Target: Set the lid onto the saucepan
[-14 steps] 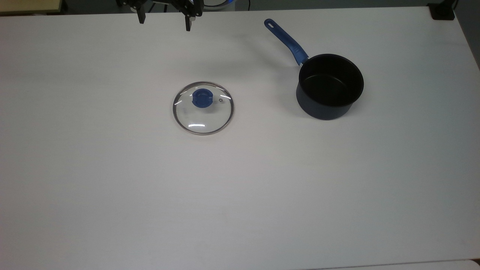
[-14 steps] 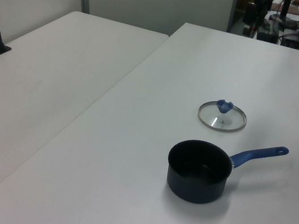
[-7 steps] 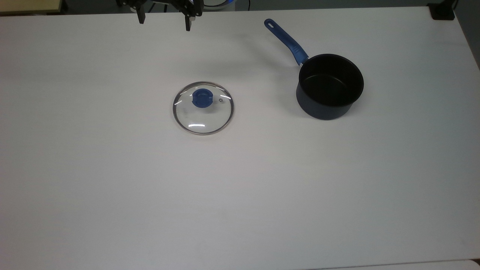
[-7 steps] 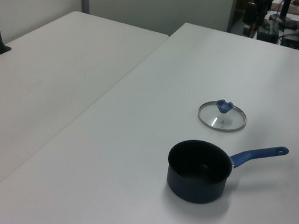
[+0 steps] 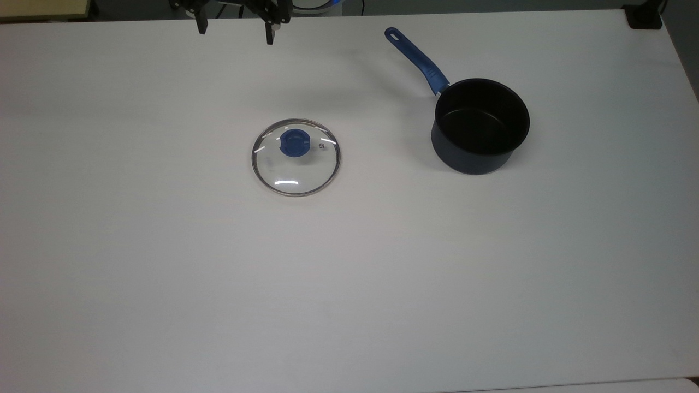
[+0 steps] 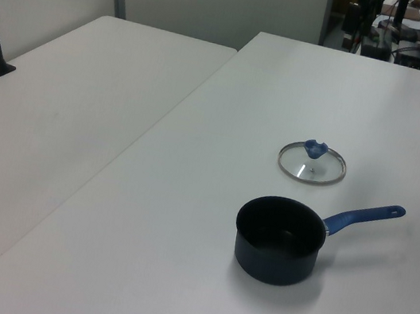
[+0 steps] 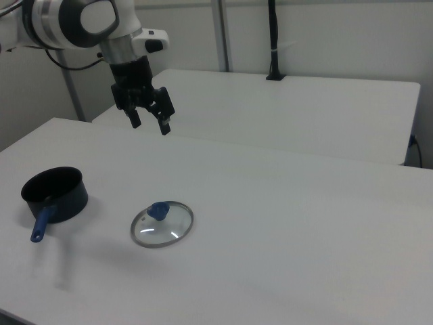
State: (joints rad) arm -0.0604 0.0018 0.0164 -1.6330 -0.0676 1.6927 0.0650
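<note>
- My gripper (image 5: 235, 31) hangs high over the far edge of the white table (image 5: 349, 284), fingers spread wide with nothing between them; in the right view (image 7: 149, 122) it is well above the tabletop.
- Since a second ago my fingertips have barely moved; nothing else has changed.
- The lid (image 5: 296, 157) lies flat on the table, blue knob (image 5: 295, 142) up, exactly where it was, well apart from me.
- The saucepan (image 5: 480, 125) stands upright and uncovered toward the top view's right, unmoved, its blue handle (image 5: 418, 59) pointing up-left.
</note>
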